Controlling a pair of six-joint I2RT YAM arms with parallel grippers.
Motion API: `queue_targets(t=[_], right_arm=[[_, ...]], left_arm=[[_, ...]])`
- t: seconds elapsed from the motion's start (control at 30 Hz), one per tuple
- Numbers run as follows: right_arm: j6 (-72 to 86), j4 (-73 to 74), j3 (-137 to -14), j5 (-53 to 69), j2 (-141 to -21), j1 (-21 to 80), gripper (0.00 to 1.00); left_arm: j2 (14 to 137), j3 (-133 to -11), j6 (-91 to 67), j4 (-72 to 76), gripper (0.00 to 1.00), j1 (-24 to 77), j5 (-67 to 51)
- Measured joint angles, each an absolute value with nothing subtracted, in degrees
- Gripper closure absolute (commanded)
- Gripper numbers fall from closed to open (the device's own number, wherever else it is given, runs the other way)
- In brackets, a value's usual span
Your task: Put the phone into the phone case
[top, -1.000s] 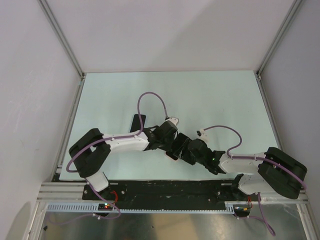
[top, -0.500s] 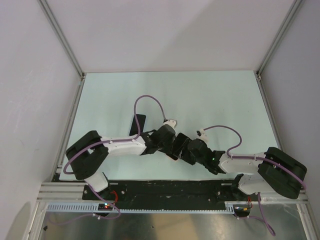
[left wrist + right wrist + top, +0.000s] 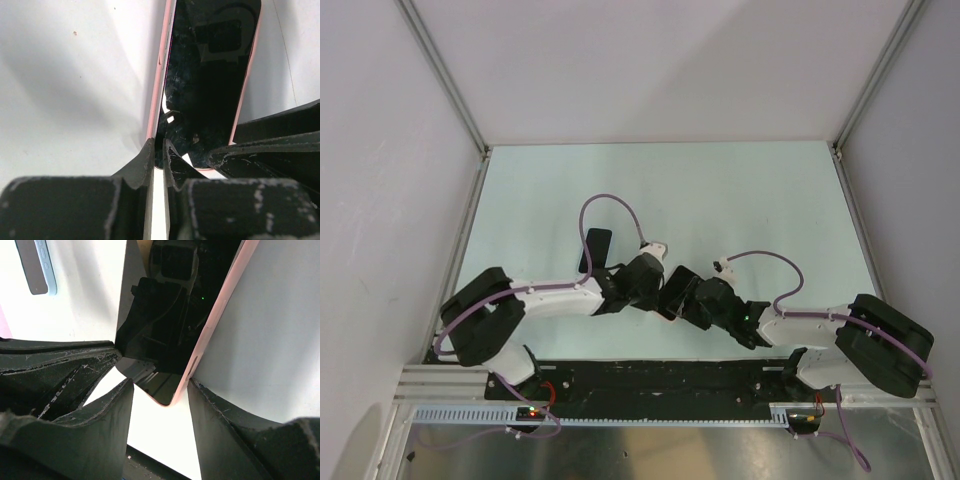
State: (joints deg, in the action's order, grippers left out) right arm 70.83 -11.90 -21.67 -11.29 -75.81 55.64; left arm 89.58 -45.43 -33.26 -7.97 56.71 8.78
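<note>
The phone (image 3: 210, 85) shows its glossy black screen inside the salmon-pink rim of the phone case (image 3: 159, 75). My left gripper (image 3: 159, 149) is nearly shut, its tips pinching the case's rim at one near corner. My right gripper (image 3: 162, 390) is half open across the neighbouring corner. One finger touches the pink long edge of the case (image 3: 220, 305), the other the short end of the phone (image 3: 170, 315). From above, the left gripper (image 3: 660, 298) and right gripper (image 3: 678, 303) meet tip to tip and hide most of the phone.
A dark phone-sized slab (image 3: 595, 250) lies flat on the pale table (image 3: 740, 200) just behind the left wrist. In the right wrist view the slab (image 3: 34, 265) shows a pale blue edge. Enclosure walls stand on three sides, and a black rail (image 3: 660, 380) runs along the near edge.
The left arm has drawn back towards the left, uncovering more of the dark slab. Its jaws opened a little and then narrowed again at the case's corner. The right arm has not moved.
</note>
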Motion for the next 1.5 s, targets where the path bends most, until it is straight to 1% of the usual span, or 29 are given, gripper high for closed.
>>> queue_targets(t=[0.13,0.33,0.4,0.7,1.2,1.4,1.5], right_arm=[[70.85,-11.94,-21.74,-11.33,-75.94,55.64,0.47],[70.85,-12.19,-21.87,-11.62,-76.23,55.64,0.47],[70.85,-12.19,-21.87,-11.62,-76.25,55.64,0.47],[70.78,-12.14,-21.87,-11.6,-76.23,55.64,0.47],[70.24,-11.88,-22.04,-11.62,-76.07,55.64,0.46],[66.92,-6.24,-23.38,-11.81,-73.34,54.37,0.44],[63.61,0.62,-23.35,-12.62,-67.46,49.63,0.41]], left_arm=[[88.68,-44.47,-33.67,-7.97,0.9,56.8,8.67],[88.47,-44.23,-33.65,-7.99,0.98,56.88,8.69],[88.47,-44.23,-33.65,-8.01,0.99,56.88,8.75],[88.66,-43.92,-34.68,-7.75,1.0,57.34,9.63],[91.22,-43.86,-36.14,-6.46,1.0,60.2,15.33],[91.88,-43.97,-36.4,-5.32,1.0,60.31,16.27],[92.09,-43.92,-36.67,-4.43,1.0,60.34,16.8]])
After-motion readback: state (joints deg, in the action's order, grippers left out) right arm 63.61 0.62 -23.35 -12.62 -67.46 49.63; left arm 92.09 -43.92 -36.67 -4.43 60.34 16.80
